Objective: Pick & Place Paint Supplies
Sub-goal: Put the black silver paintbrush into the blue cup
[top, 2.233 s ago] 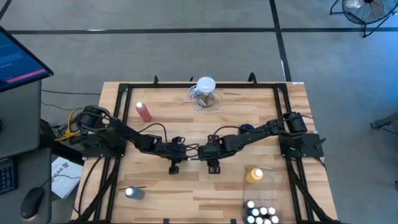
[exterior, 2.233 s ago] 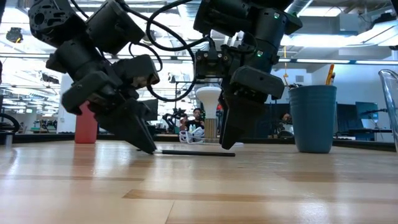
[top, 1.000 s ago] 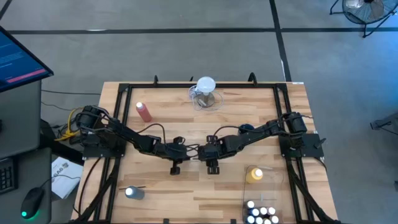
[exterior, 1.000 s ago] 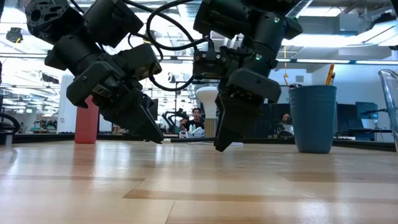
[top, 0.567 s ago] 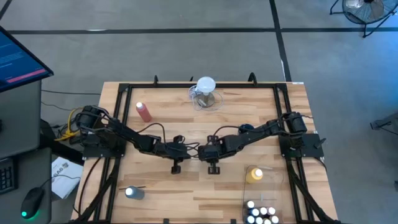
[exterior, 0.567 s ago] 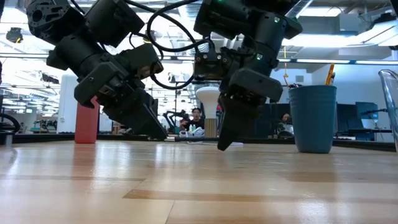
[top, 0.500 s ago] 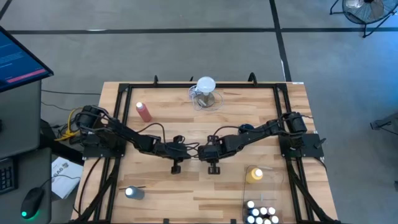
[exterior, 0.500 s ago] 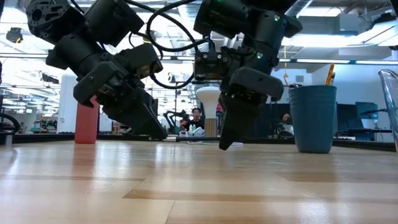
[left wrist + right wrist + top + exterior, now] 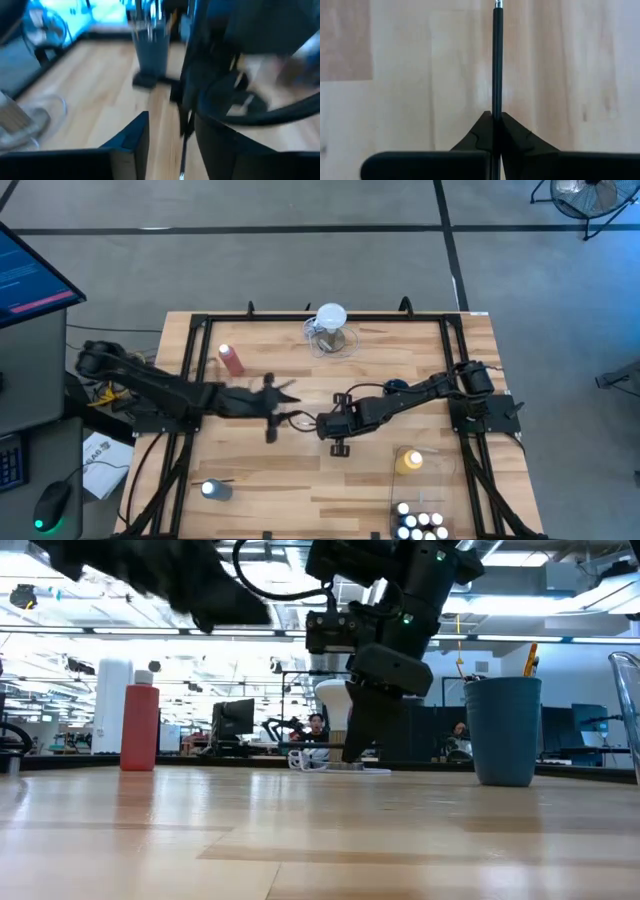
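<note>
- Right gripper (image 9: 493,120) is clenched on a thin dark paintbrush (image 9: 496,60) at mid-table, in front of the white-topped object (image 9: 331,328).
- Left gripper (image 9: 170,132), jaws parted and empty, sits just beside it; bare wood surrounds both.

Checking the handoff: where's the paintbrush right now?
The paintbrush is pinched in the shut right gripper near the table's middle in the high view, left of the yellow bottle.

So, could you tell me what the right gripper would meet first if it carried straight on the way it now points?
Probably the bare wooden table. The right gripper, shut on a thin dark paintbrush, points down at the boards, and nothing else shows in its line; depth is unclear.
</note>
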Robot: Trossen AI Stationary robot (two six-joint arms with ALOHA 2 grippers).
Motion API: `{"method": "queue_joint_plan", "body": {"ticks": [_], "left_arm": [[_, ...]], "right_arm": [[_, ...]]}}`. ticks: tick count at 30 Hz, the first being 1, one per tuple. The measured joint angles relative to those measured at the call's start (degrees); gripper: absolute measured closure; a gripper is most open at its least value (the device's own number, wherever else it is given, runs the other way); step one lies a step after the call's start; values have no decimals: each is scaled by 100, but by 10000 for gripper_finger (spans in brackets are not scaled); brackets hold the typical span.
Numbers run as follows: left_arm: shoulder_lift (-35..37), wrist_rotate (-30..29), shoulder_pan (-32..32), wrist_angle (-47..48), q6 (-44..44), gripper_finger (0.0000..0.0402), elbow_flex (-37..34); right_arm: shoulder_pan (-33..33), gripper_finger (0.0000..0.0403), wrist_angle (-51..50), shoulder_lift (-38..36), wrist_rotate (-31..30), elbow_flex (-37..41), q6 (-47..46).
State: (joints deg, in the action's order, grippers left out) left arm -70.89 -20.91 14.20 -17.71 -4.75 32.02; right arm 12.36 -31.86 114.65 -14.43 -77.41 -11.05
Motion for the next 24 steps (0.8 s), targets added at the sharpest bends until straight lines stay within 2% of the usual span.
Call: {"method": "queue_joint_plan", "body": {"ticks": [3, 7, 10, 14, 17, 20, 24], "left_arm": [[809, 95, 20, -78, 75, 262, -267], [1729, 376, 128, -568, 178, 259, -762], [2241, 351, 201, -940, 289, 261, -1183], [2577, 304, 183, -1752, 355, 263, -1708], [2441, 268, 137, -2592, 482, 264, -1973], [1973, 260, 17, -3382, 520, 262, -1988], [966, 393, -208, -4586, 601, 251, -1813]], "right_arm": [[48, 398, -8, -66, -321, 5, -4], [249, 398, 164, -480, -1166, 107, -33], [425, 398, 763, -1185, -1551, 586, -59], [572, 398, 2113, -2409, -1588, 1701, -40], [648, 398, 3674, -3275, -1561, 2697, 243], [727, 398, 5140, -3906, -1548, 3532, 458], [862, 398, 6230, -4426, -1544, 4159, 683]]}}
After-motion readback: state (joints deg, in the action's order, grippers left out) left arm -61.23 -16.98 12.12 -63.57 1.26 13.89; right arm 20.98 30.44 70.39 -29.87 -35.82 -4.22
